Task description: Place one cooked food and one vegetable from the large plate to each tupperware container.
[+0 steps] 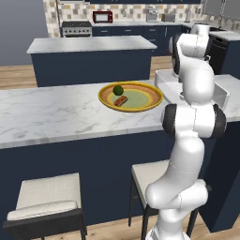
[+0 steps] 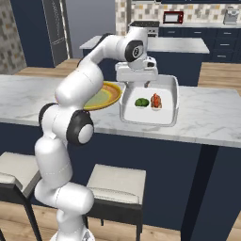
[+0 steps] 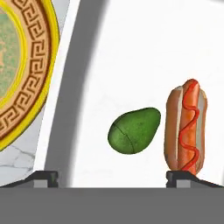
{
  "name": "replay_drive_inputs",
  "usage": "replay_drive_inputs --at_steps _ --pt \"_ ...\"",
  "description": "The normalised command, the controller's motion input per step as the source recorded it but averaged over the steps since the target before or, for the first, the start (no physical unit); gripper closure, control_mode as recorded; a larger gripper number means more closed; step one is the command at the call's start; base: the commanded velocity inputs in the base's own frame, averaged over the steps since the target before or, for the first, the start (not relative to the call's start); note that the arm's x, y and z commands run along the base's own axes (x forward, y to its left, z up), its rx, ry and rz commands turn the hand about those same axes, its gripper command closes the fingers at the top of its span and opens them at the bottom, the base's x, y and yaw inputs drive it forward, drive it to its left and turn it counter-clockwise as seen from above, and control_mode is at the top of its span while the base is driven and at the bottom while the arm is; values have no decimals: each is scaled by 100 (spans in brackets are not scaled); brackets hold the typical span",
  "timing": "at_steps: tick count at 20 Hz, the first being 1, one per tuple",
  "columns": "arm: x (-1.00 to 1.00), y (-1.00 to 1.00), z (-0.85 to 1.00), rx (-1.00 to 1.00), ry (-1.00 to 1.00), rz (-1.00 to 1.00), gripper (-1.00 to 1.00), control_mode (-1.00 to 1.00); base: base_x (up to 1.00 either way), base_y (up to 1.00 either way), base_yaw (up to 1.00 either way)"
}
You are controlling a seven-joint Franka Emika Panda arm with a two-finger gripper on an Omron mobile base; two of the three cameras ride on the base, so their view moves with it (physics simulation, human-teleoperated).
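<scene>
The gripper (image 3: 112, 177) hangs above a white container (image 2: 172, 101) on the marble counter (image 1: 51, 115), jaws spread wide and holding nothing; in the hand view its two dark fingertips (image 3: 43, 176) stand far apart at the bottom edge, one at 7 o'clock and the other at 5 o'clock.

Inside that container lie two foods. An avocado (image 3: 133, 130), dark green and egg-shaped, rests near the centre of the hand view, between the fingertips but clear of both. At its 3 o'clock, just beside it and apart from it, lies a hot dog (image 3: 187, 127) in a bun with a red squiggle of sauce; its near end sits right at the 5 o'clock fingertip, and whether they touch I cannot tell. In the right base view the same pair sit side by side on the container floor, avocado (image 2: 141, 102) at 9 o'clock of the hot dog (image 2: 156, 100).

The plate (image 1: 151, 96), round with a yellow-orange patterned rim and pale green centre, sits on the counter just beside the container, at 9 o'clock of it in the hand view. On the plate, in the left base view, remain a green round vegetable (image 1: 118, 90) and, just at its 6 o'clock, a reddish-brown piece of food (image 1: 121, 101).
</scene>
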Motion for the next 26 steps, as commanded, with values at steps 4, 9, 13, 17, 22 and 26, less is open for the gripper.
replay_drive_inputs --at_steps 4,9,13,17,22,26 --pt "-73 94 80 0 -24 -8 -100 -100 0 0 0" --pt "-92 100 40 0 -30 -18 -100 -100 0 0 0" --pt "-24 94 6 1 -3 -34 -100 -100 0 0 0" --pt "0 91 -7 1 -2 -35 -100 -100 0 0 0" --pt "11 62 -23 1 0 -16 -100 -100 0 0 0" --pt "30 0 -1 1 9 0 -100 -100 0 0 0"
